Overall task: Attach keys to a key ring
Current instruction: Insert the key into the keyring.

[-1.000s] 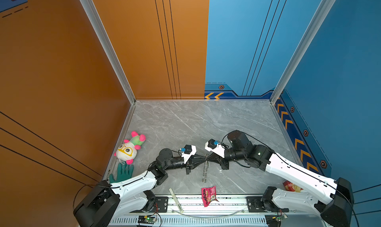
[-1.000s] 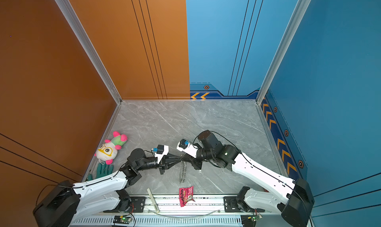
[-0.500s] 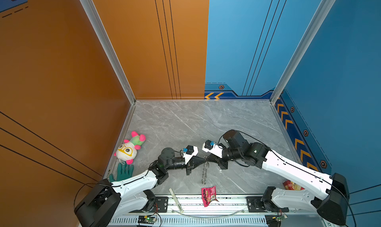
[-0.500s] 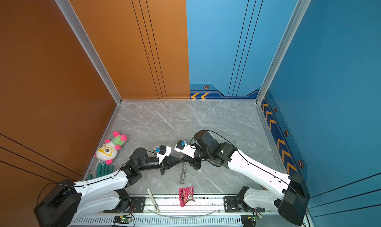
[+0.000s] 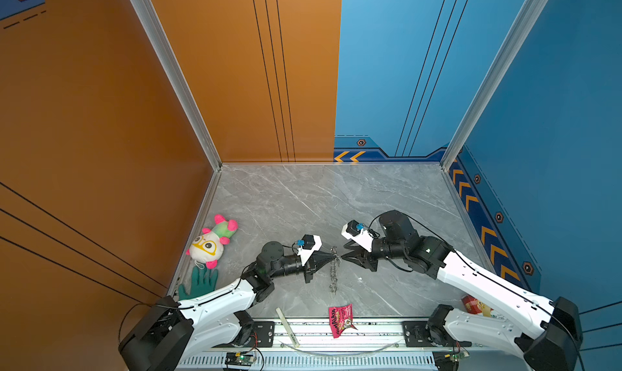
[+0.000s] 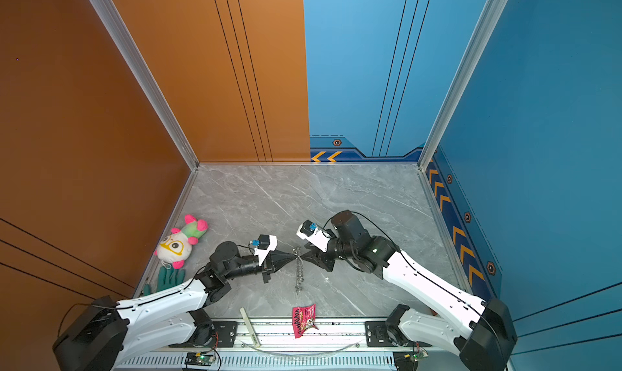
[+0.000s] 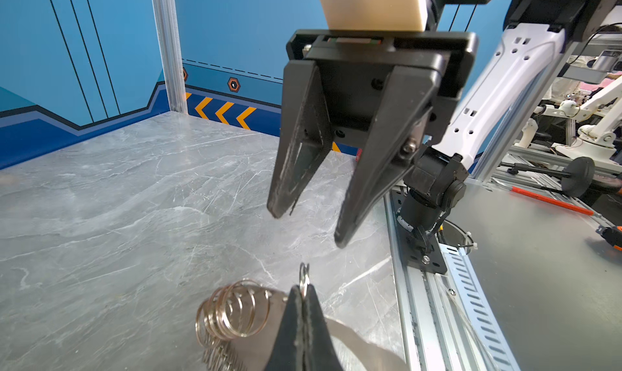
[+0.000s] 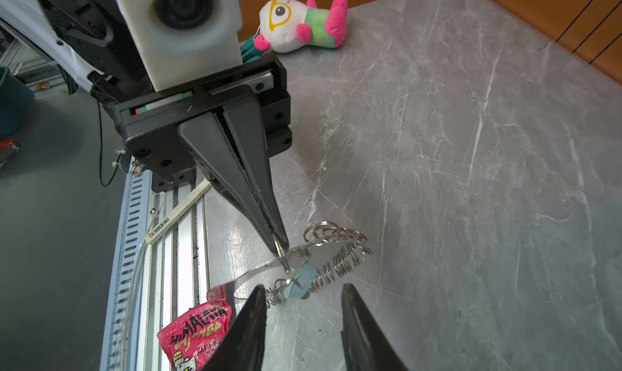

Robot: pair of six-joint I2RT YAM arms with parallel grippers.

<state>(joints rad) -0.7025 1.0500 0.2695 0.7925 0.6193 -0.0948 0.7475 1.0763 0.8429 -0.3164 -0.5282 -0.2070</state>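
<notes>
**Left gripper (image 5: 331,258) clamped on the key ring (image 5: 333,275); right gripper (image 7: 309,229) parted, facing it.**

In both top views the key ring lies near the front middle of the grey marble table (image 5: 303,201), between the two grippers. The left jaws are pressed together on one small silver ring at the band's edge. The right jaws stand moderately apart, tips close to that ring, gripping nothing. The key with its pale blue tag (image 8: 300,281) rests against the chain of rings, just beside the pinched ring. A red snack packet (image 5: 340,319) lies at the table's front edge.
</notes>
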